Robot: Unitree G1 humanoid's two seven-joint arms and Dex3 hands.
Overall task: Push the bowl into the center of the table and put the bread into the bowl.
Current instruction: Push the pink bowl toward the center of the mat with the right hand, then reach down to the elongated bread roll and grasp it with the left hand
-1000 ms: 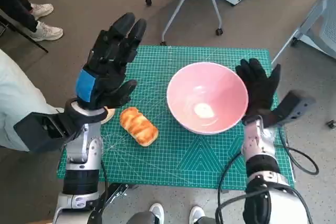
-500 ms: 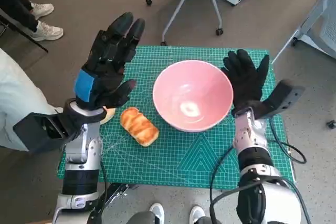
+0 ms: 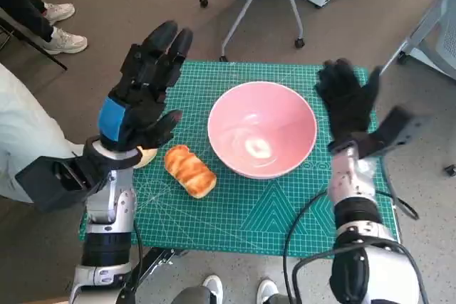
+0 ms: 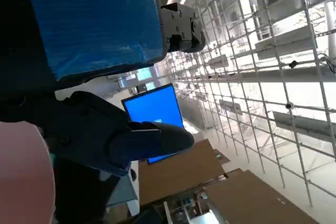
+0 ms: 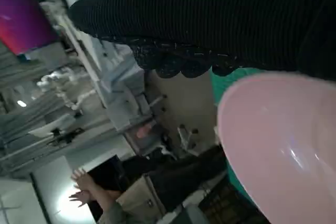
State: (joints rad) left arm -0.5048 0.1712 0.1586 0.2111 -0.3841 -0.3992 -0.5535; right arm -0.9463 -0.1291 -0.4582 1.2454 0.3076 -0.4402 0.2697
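1. Nearest the robot, the green cutting mat (image 3: pixel 242 211) covers the small table, its grid lines showing in front of the other things.
2. The bread (image 3: pixel 189 170), a golden-brown loaf, lies on the mat left of the middle, just beside the bowl and apart from it, slanted with one end nearer the robot.
3. The pink bowl (image 3: pixel 262 139) stands upright on the mat, about at its middle; a white glint shows on its inner bottom. It holds nothing.
4. The left hand (image 3: pixel 142 90), black with blue tape on its back, is raised above the mat's left edge, over and beyond the bread. Its fingers are spread and point away from the robot; it holds nothing.
5. The right hand (image 3: pixel 347 101), in the black knitted glove, is raised just right of the bowl, palm turned up, fingers apart and up. It holds nothing and stands apart from the bowl's rim.
6. In the right wrist view the bowl's rim (image 5: pixel 278 145) lies close under the glove (image 5: pixel 220 19).
7. Beyond the table stands a chair on castors (image 3: pixel 249 5); a person's white shoes (image 3: pixel 60 30) show at far left.
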